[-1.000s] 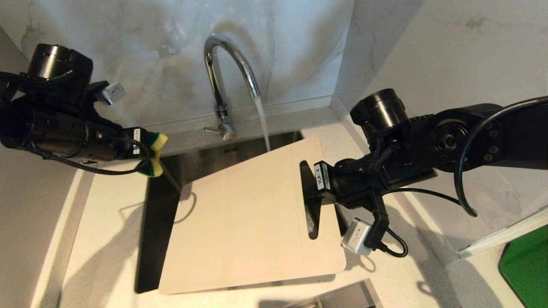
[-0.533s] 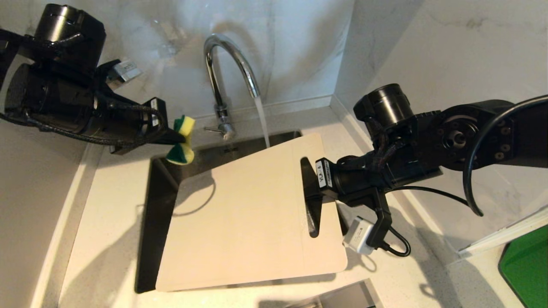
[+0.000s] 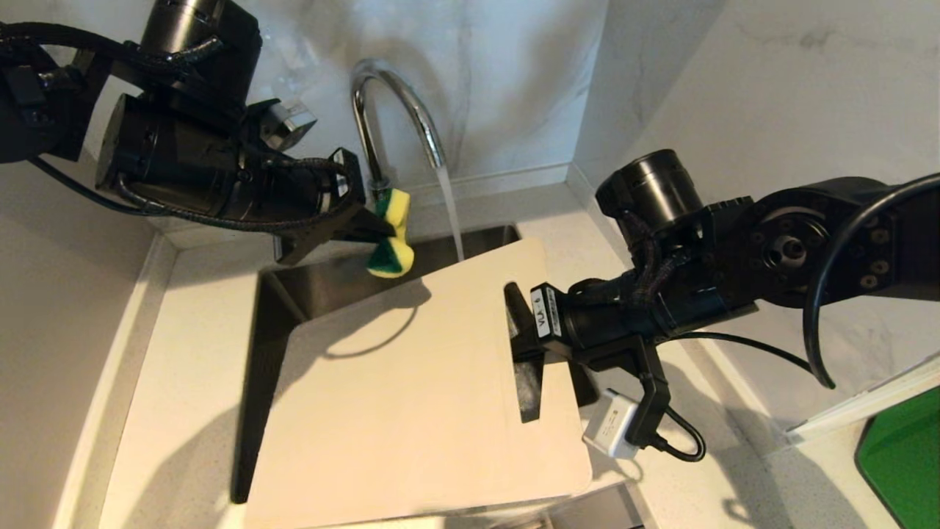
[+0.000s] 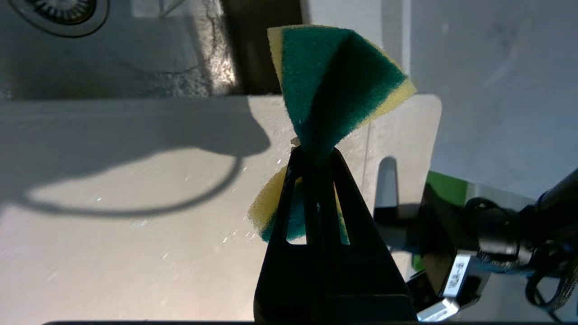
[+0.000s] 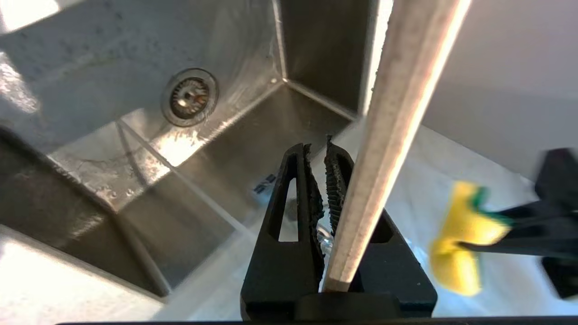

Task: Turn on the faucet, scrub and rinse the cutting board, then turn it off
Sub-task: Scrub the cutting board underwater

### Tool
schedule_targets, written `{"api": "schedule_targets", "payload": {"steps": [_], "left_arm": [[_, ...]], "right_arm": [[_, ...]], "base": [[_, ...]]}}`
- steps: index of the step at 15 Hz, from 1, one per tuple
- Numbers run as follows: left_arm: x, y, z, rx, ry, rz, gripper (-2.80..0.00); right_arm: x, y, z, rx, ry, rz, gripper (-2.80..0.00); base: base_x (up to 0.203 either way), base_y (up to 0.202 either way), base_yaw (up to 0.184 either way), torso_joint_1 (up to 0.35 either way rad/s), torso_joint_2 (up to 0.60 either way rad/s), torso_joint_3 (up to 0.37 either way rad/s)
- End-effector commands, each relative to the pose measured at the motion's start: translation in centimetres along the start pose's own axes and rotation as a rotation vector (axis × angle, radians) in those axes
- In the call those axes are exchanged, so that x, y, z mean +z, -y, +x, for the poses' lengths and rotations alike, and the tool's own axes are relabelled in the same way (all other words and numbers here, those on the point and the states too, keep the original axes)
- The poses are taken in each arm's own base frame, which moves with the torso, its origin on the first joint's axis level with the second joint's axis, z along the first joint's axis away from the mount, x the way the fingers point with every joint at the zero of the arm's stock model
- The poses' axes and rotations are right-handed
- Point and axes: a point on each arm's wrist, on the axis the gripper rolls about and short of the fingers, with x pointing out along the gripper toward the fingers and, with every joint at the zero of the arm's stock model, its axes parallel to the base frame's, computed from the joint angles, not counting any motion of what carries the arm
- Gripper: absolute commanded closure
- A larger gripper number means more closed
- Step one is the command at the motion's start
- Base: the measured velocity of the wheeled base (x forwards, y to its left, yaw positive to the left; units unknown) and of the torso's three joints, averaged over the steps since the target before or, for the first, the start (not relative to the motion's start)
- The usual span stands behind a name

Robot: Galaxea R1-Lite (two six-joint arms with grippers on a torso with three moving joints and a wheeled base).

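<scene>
Head view: water is seen running from the faucet (image 3: pixel 396 110) into the sink (image 3: pixel 323 283), just behind the far edge of the cutting board (image 3: pixel 411 397). The board is held tilted over the sink, covering most of the basin, its slot handle on the right. The right gripper (image 3: pixel 523 330) is clamped at the slot end, fingers pinched on the board's edge. The left gripper (image 3: pixel 378 231) is positioned above the board's far left part, fingers squeezed tight on a yellow-green sponge (image 3: pixel 391 246), apart from the board surface; its shadow is cast on the board.

L wrist view: the sponge (image 4: pixel 332 85) is pinched at its middle, folded into a bow shape, green side facing the cam. The board (image 4: pixel 135 216) lies beneath, w/ the drain (image 4: pixel 63 11) beyond it.

R wrist view: the board (image 5: pixel 397 122) is seen edge-on, gripped by the nearly closed fingers (image 5: pixel 336 180). Sink floor & drain (image 5: pixel 189 97) are visible below; the sponge (image 5: pixel 465 234) appears blurred at one side.
</scene>
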Motion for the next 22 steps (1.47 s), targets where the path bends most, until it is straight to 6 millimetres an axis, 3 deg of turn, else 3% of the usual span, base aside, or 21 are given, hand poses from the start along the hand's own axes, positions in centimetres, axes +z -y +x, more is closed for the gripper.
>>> {"api": "schedule_targets", "payload": {"steps": [1, 6, 9, 16, 22], "left_arm": [[-0.3, 0.0, 1.7, 0.007, -0.026, -0.003, 0.0], [-0.9, -1.3, 5.4, 0.065, -0.073, -0.017, 0.0], [-1.2, -2.1, 6.3, 0.095, -0.095, -0.026, 0.0], [-1.8, -6.6, 5.7, 0.218, -0.149, -0.072, 0.0], [-3.2, -13.1, 4.5, 0.314, -0.153, -0.065, 0.0]], "right_arm": [[0.2, 0.4, -0.3, -0.008, -0.002, -0.019, 0.0], [0.4, 0.7, -0.6, -0.014, -0.005, -0.024, 0.0], [0.4, 0.9, -0.9, -0.018, -0.012, -0.028, 0.0], [0.7, 1.4, -2.0, -0.027, -0.031, -0.031, 0.0], [0.7, 1.4, -2.1, -0.029, -0.035, -0.032, 0.0]], "base": [[0.0, 0.0, 0.0, 0.0, 0.0, 0.0], [0.0, 0.0, 0.0, 0.0, 0.0, 0.0], [0.0, 0.0, 0.0, 0.0, 0.0, 0.0], [0.0, 0.0, 0.0, 0.0, 0.0, 0.0], [0.0, 0.0, 0.0, 0.0, 0.0, 0.0]]}}
